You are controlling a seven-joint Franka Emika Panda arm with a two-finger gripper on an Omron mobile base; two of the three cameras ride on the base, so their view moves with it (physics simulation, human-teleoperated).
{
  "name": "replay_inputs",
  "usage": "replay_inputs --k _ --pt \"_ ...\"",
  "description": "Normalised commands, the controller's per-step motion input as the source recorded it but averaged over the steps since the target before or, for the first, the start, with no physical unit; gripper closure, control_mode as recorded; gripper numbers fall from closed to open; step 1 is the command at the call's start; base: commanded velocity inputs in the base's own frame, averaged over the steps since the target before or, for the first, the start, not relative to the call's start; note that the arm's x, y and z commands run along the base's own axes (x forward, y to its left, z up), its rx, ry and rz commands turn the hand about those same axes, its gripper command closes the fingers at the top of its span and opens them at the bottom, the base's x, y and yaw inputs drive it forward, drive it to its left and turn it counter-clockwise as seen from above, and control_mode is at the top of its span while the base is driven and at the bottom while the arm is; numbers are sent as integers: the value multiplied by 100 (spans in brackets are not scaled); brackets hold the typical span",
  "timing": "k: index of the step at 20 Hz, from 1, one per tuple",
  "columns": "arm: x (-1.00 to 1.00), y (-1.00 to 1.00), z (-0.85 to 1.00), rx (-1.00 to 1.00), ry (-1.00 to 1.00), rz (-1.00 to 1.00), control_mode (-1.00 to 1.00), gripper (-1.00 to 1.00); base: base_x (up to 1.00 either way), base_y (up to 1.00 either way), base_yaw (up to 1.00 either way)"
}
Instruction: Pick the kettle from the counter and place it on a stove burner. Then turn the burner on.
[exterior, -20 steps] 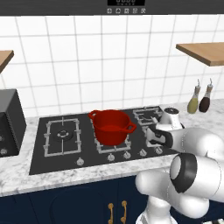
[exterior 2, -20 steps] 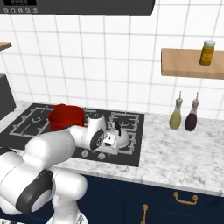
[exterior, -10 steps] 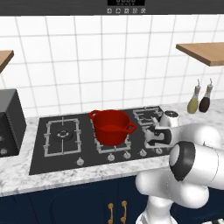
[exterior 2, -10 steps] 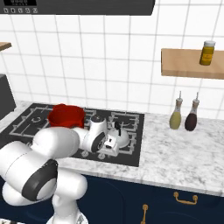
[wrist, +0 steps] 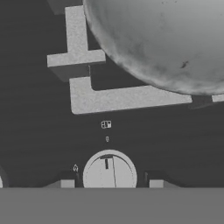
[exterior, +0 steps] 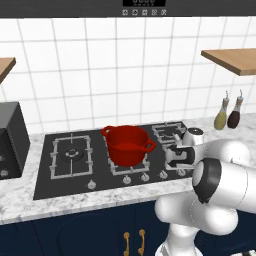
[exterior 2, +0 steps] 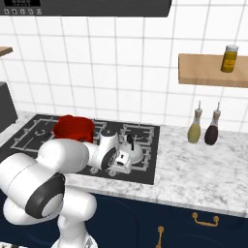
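The kettle (wrist: 175, 39) sits on the burner grate (wrist: 113, 98) just beyond the knob (wrist: 109, 173). The gripper (wrist: 109, 183) straddles that knob, fingers apart, holding nothing; the knob lies dead ahead.

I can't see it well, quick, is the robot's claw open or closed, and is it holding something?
Gripper: open, holding nothing, fingertips either side of a silver stove knob, below the kettle.

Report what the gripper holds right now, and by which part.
Nothing is held. The gripper is open, its fingertips flanking a stove knob without closing on it; the kettle sits free on the burner.
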Motion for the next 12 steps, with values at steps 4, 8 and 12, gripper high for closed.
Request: replay_inputs --k 4,8,12 --pt "0 0 0 0 0 0 -100 100 0 0 0" --pt "-3 0 0 0 -3 5 -100 100 0 0 0" --pt "-13 0 0 -3 -7 20 -100 100 0 0 0"
